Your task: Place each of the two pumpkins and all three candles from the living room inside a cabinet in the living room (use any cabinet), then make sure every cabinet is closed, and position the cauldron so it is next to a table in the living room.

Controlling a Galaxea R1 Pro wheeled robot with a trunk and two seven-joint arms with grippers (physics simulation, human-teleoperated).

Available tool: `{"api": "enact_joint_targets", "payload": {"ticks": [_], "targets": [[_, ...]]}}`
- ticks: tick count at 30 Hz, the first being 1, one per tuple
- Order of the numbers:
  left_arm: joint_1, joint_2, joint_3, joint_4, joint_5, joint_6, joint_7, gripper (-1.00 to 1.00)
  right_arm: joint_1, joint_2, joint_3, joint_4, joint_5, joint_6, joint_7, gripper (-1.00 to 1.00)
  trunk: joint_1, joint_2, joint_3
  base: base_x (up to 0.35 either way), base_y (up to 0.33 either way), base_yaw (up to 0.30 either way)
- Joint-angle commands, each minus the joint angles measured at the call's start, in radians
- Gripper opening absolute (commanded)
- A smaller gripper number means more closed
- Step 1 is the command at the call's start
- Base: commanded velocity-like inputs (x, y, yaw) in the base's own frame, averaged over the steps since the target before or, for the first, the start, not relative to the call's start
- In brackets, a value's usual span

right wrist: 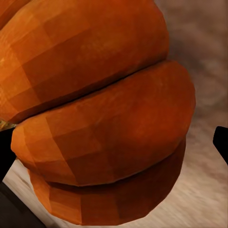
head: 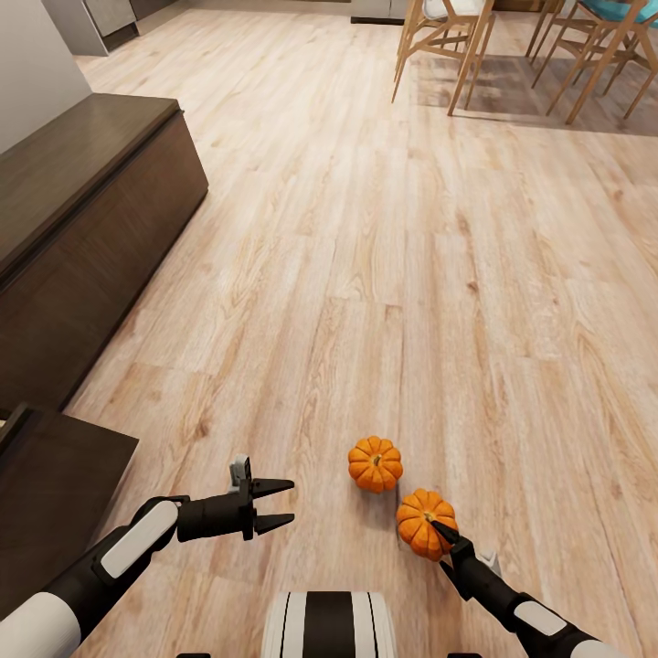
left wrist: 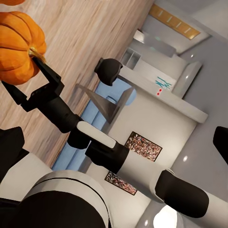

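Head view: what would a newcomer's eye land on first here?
Two small ribbed orange pumpkins sit on the pale wooden floor: the farther one lies free, and the nearer one has the right gripper at its stem. The left gripper hovers open beside them, with the long dark brown cabinet to the left.

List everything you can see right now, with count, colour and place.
pumpkins: two, orange, on the floor; one lies free, the other sits at the right gripper
cabinet: one, dark brown, along the left; a drawer front stands out near the left arm
floor: light wood planks
chairs: pale wood, far end
left gripper: black, open, empty, above the floor
right gripper: black, around the nearer pumpkin
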Motion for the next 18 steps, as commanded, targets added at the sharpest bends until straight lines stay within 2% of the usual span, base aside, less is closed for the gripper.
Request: {"api": "enact_joint_targets", "payload": {"ticks": [1,18], "targets": [[-0.001,0.001,-0.003,0.001,0.001,0.002,-0.005,1.0,0.0,-0.001,0.005,0.003,-0.008,0.002,-0.032,1.0,0.0,0.0,-0.001,0.0,0.0,0.0],[-0.001,0.001,-0.003,0.001,0.001,0.002,-0.005,1.0,0.0,-0.001,0.005,0.003,-0.008,0.002,-0.032,1.0,0.0,0.0,-0.001,0.0,0.0,0.0]]}}
